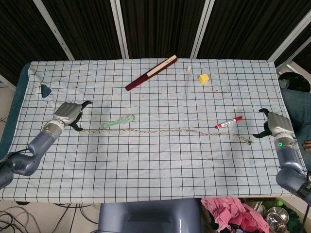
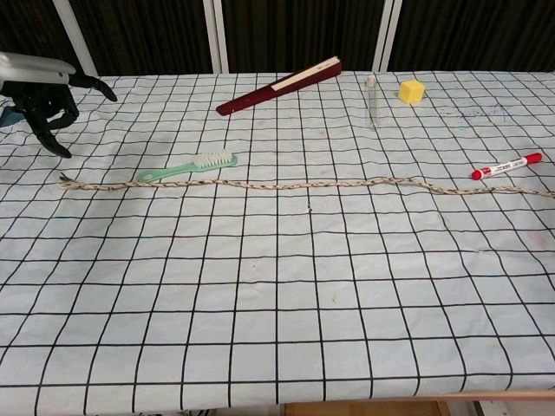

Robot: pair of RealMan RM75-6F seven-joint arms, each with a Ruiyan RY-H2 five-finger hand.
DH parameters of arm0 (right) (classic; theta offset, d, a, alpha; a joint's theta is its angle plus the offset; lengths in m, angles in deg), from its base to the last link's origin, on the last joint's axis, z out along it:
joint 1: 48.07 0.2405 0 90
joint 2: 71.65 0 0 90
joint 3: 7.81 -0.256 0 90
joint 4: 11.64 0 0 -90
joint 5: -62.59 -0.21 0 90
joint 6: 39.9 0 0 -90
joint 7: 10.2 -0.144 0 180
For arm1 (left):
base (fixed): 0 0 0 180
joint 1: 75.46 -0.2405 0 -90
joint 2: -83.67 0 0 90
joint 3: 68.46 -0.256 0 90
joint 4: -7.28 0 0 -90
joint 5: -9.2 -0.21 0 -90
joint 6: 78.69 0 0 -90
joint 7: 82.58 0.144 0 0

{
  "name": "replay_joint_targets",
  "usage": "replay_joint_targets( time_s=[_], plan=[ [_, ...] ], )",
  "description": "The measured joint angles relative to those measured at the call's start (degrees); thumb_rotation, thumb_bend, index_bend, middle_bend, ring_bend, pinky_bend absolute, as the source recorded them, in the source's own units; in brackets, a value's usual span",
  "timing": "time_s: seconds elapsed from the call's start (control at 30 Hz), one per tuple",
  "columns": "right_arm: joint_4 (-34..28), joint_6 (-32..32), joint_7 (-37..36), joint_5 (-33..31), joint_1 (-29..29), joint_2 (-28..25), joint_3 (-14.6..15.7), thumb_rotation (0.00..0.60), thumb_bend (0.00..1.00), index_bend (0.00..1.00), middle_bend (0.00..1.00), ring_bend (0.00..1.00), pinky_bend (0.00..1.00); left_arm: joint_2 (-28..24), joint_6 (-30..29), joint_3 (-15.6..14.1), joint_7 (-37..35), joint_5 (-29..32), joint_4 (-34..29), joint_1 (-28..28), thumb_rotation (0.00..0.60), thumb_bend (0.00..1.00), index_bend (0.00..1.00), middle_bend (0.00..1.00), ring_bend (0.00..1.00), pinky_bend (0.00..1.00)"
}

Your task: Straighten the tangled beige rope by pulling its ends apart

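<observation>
Rope, beige and braided [image 1: 163,131], lay stretched in a long, slightly wavy line across the surface [image 1: 146,165] with its white, black-gridded cloth, touched by neither hand. The left hand [image 1: 69,114] hovered just above and beside the rope's frayed left end, its dark fingers [image 2: 45,130] spread apart and holding nothing; in the chest view that hand [image 2: 39,82] stood clear of the rope [image 2: 295,184]. The right hand [image 1: 276,125] sat near the surface's right edge, its fingers apart and empty, with the rope's other end lying a short way off toward the surface's middle. A mint-green hairbrush [image 1: 118,121] rested just beyond the rope, not far from the left hand. A red-and-white marker pen [image 1: 228,122] lay between the right hand and the rope's middle, just beyond the line of the rope. Farther off from both hands lay a closed dark-red folding fan [image 1: 151,73], a thin clear tube [image 1: 186,82] and a small yellow cube [image 1: 203,77].
</observation>
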Motion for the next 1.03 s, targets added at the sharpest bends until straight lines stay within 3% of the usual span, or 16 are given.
replay_joint_targets(
  time_s=[0.07,0.17,0.3,0.5,0.67,0.8,1.03],
  plan=[
    [-3.20,2.80,-1.41,1.45,-1.43,-2.03,-0.56,0.600,0.01,0.07,0.30,0.50,0.52,-3.17,-0.83,0.10,1.75,1.69,-5.54,-0.39,0.600,0.07,0.10,0.44,0.39,0.48],
    [-7.28,10.39,-3.75,6.30,-4.74,-3.79,-0.80,0.600,0.01,0.07,0.16,0.38,0.32,-7.97,-5.65,-0.13,5.81,3.60,-16.41,-2.35,0.600,0.06,0.10,0.30,0.23,0.32],
    [-12.44,22.81,-7.53,16.71,-10.63,-5.12,-0.04,0.600,0.01,0.07,0.06,0.30,0.25,-12.16,-18.70,-1.01,12.30,4.70,-28.47,-6.77,0.600,0.05,0.10,0.18,0.09,0.18],
    [-17.60,33.90,-12.53,29.92,-18.84,-5.72,3.72,0.600,0.01,0.07,0.03,0.27,0.22,-15.26,-37.36,-4.02,18.24,3.17,-36.55,-16.61,0.600,0.05,0.10,0.11,0.02,0.06],
    [-18.52,40.72,-12.36,39.04,-23.64,-3.74,8.18,0.600,0.01,0.07,0.01,0.26,0.22,-15.72,-48.92,-8.47,19.24,-2.83,-38.31,-26.35,0.600,0.03,0.10,0.11,0.00,0.00],
    [-17.35,45.42,-11.95,45.28,-27.19,0.97,11.38,0.600,0.01,0.07,0.01,0.26,0.22,-14.44,-56.27,-11.91,15.84,-8.56,-36.14,-33.98,0.600,0.03,0.10,0.11,0.00,0.00],
    [-15.41,48.03,-11.05,48.78,-29.48,3.60,11.93,0.600,0.01,0.07,0.01,0.26,0.22,-12.95,-59.35,-14.05,11.11,-13.66,-32.04,-38.39,0.600,0.03,0.10,0.09,0.00,0.00]
  ],
)
